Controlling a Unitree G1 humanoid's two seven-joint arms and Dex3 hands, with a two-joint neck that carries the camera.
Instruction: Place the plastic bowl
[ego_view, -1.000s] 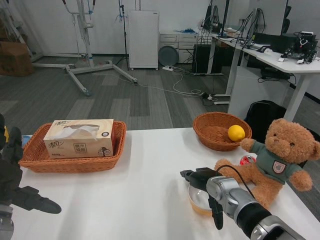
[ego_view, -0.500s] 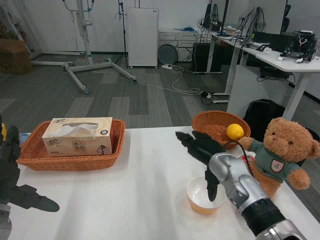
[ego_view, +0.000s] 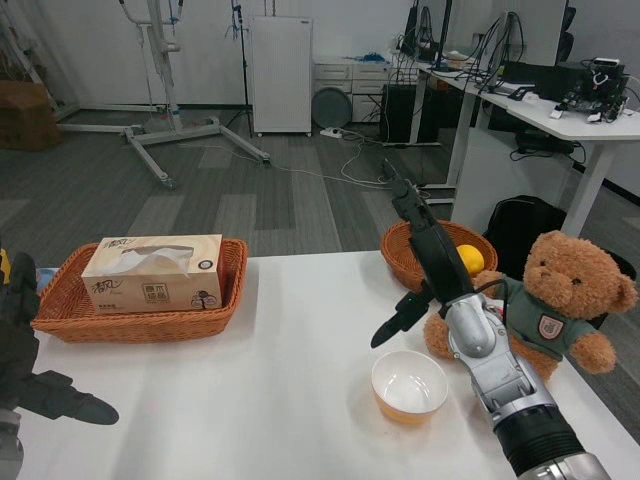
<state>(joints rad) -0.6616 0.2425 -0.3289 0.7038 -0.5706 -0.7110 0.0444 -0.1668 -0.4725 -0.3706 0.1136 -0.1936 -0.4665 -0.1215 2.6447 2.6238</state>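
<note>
Right hand (ego_view: 425, 255) lifted clear, fingers spread wide, plastic bowl (ego_view: 409, 386) on table below it

The plastic bowl (ego_view: 409, 385) stands on the desk (ego_view: 290, 380) toward its right side, nearer the front edge than the back. The teddy bear (ego_view: 545, 305) sits just right of it at the right edge. Behind both, at the back edge, a round basket (ego_view: 408, 262) holds a lemon (ego_view: 472, 259). At the left edge, a rectangular basket (ego_view: 130, 318) carries a tissue box (ego_view: 153, 273). The right hand (ego_view: 425, 260) is raised above the desk behind the bowl, apart from it. The left hand (ego_view: 35, 375) sits at the front left corner.
</note>
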